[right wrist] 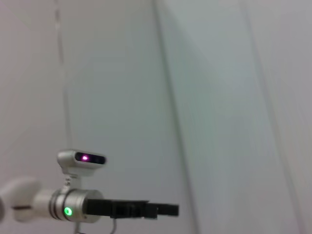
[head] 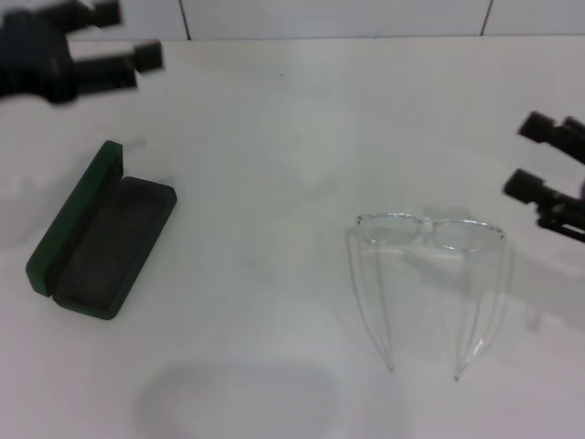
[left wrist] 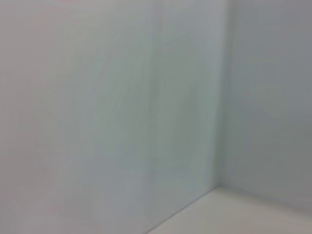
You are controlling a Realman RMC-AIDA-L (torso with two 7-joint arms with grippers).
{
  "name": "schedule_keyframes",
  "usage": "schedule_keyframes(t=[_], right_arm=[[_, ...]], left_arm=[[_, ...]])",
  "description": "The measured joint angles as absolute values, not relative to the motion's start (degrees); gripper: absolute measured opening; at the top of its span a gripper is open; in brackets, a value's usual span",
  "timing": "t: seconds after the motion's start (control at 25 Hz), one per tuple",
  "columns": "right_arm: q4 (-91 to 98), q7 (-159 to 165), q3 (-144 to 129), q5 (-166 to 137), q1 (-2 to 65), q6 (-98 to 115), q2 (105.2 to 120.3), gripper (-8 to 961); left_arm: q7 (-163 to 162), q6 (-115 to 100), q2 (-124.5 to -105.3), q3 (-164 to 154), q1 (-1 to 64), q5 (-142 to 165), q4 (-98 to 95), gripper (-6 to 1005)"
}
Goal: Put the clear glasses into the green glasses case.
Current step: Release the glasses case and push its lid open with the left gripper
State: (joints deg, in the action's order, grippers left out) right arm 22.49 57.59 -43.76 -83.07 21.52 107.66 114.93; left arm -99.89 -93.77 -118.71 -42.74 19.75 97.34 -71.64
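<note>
Head view shows nothing grasped yet: glasses (head: 430,230) lie at four o'clock on the bench (head: 274,137), case (head: 102,238) open at nine, both grippers, left (head: 128,37) and right (head: 535,155), spread and empty, so the right must descend onto the frame.

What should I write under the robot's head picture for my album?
Clear glasses lie unfolded on the white table, the open green case waits; left gripper and right gripper hover open.

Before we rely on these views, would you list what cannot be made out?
- Left gripper: head view, arm cut off by the edge.
- Right gripper: head view, partly cut off.
- Green glasses case, clear glasses: absent from both wrist views, which face walls.
- Case lettering: hidden, lid open.
</note>
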Motion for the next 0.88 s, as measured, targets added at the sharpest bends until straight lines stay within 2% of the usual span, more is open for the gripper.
schedule_keyframes(t=[0.12, 0.28, 0.44, 0.88], right_arm=[[22.3, 56.8, -43.2, -81.1, 19.3, 107.5, 114.74, 788], [22.2, 56.5, -42.3, -80.9, 18.0, 107.2, 114.78, 787], [22.2, 56.4, -42.3, -80.9, 17.8, 105.9, 114.81, 785], [22.1, 55.3, -42.9, -81.2, 18.8, 103.0, 114.68, 782]], left_arm=[[-114.1, -88.2, -119.33, -43.5, 22.1, 112.9, -86.8, 823], [-128.2, -89.3, -117.96, -48.4, 24.8, 128.5, -94.2, 817], [-141.1, -94.5, -116.86, -57.2, 28.0, 143.2, -98.7, 706], [-148.6, -100.4, -118.73, -59.9, 31.1, 152.8, -93.6, 546]])
